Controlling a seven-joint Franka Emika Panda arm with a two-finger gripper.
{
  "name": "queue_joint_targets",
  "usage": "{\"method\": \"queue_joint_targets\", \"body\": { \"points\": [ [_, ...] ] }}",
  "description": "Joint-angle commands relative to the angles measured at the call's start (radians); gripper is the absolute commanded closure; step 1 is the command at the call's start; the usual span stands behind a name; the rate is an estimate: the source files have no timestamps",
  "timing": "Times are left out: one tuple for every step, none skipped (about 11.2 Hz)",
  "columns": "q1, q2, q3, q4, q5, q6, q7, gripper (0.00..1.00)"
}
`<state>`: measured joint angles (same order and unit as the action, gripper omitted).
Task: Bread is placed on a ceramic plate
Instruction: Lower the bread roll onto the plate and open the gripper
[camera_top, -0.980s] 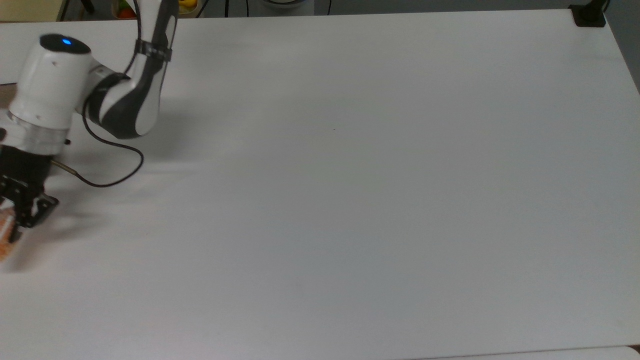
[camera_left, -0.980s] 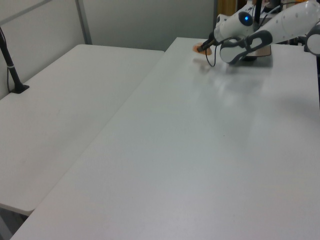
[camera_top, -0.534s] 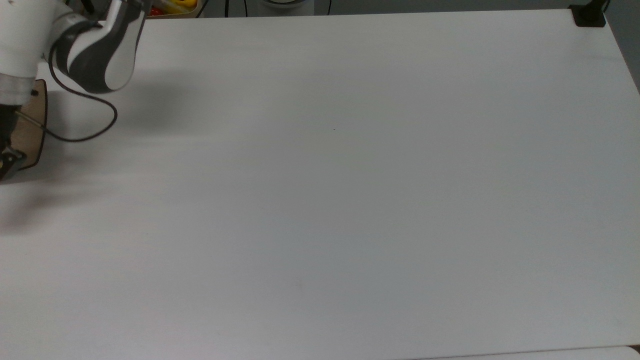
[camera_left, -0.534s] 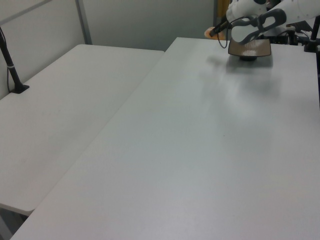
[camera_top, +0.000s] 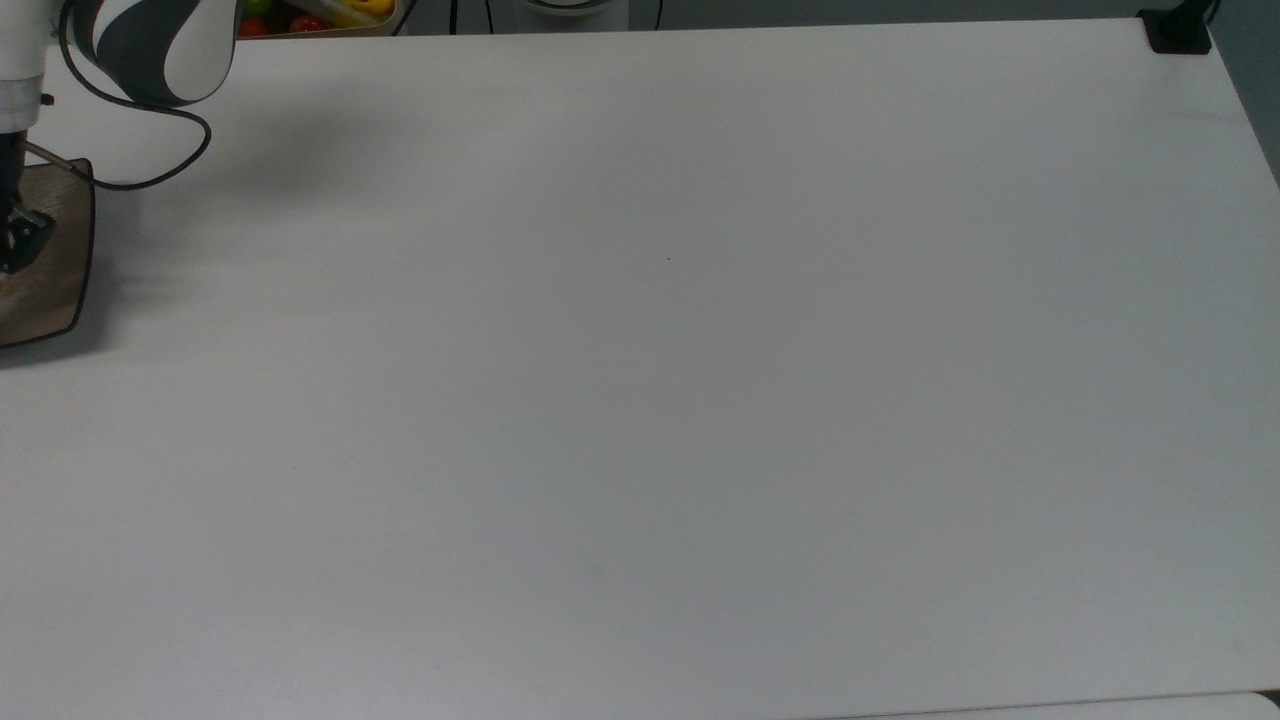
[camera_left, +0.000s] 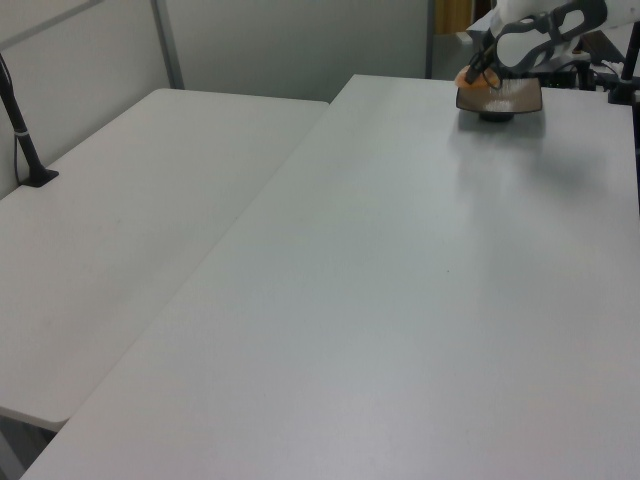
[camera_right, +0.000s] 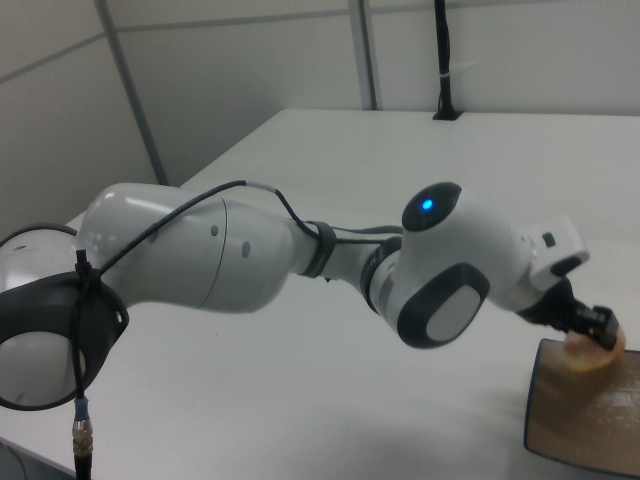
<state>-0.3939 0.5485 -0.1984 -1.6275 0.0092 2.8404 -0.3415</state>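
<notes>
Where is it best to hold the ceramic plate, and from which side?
Probably by the raised dark rim of the ceramic plate on the right view's left edge. That rim is bare, while the gripper and the bread occupy the far corner.

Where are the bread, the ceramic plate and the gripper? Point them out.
bread (camera_right: 592, 353), right view, its orange top.
ceramic plate (camera_right: 585, 420), right view, bare brown surface.
gripper (camera_right: 596, 325), right view, the fingertips clamped on the bun.
</notes>
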Motion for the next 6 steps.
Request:
{"method": "queue_joint_targets", "body": {
  "points": [
    [0.003,-0.041,-0.032,-0.080,0.003,-0.013,-0.060,0.50],
    [0.001,-0.039,-0.038,-0.081,0.003,-0.013,-0.065,0.49],
    [0.003,-0.032,-0.039,-0.083,0.003,-0.013,-0.074,0.48],
    [0.003,-0.025,-0.039,-0.081,0.003,-0.013,-0.074,0.29],
    [0.004,-0.024,-0.039,-0.081,0.003,-0.013,-0.074,0.00],
    [0.009,-0.021,-0.039,-0.083,0.003,-0.015,-0.073,0.00]
  ]
}}
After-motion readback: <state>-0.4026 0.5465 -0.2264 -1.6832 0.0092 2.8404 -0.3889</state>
